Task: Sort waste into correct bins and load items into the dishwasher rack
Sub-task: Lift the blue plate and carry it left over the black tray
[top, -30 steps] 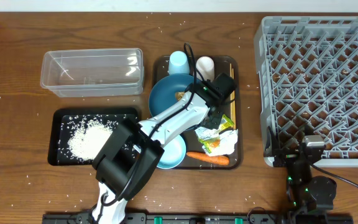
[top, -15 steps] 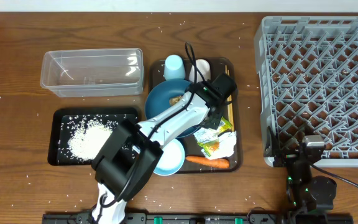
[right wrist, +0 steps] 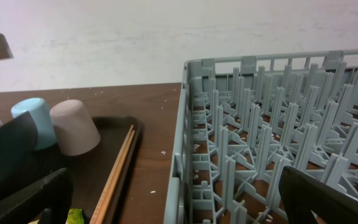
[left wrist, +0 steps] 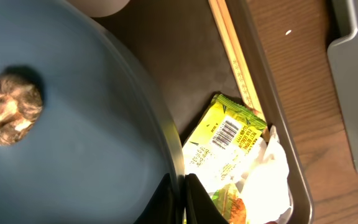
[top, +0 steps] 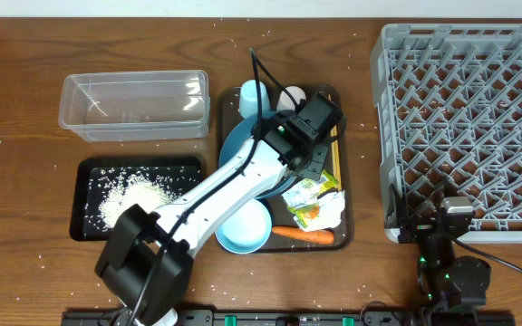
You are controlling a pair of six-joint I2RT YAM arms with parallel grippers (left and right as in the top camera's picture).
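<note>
Filling the counter's right end is the dishwasher rack (top: 465, 127). Mid-counter, lifted above the brown tray (top: 344, 226), the dark-blue plate (left wrist: 73, 124) is clamped at its rim by the left gripper (left wrist: 180, 190) — stiff, glazed, probably slippery and breakable, so a deep rim bite suits. The brown food lump (left wrist: 11, 109) lies loose on it — it may roll. By the front edge the right gripper (right wrist: 176, 202) hangs open.

Entry: crumpled green-yellow-and-white wrapper (left wrist: 229, 140), bearing one black barcode (left wrist: 227, 132) on a white panel of its yellow-green face; the bars are plain in the left wrist view, but no figures by them can be read. Lines of dark small print (left wrist: 199, 157) run beside the barcode, too blurred to make out. No other text, brand, number or sign is legible in any view.
</note>
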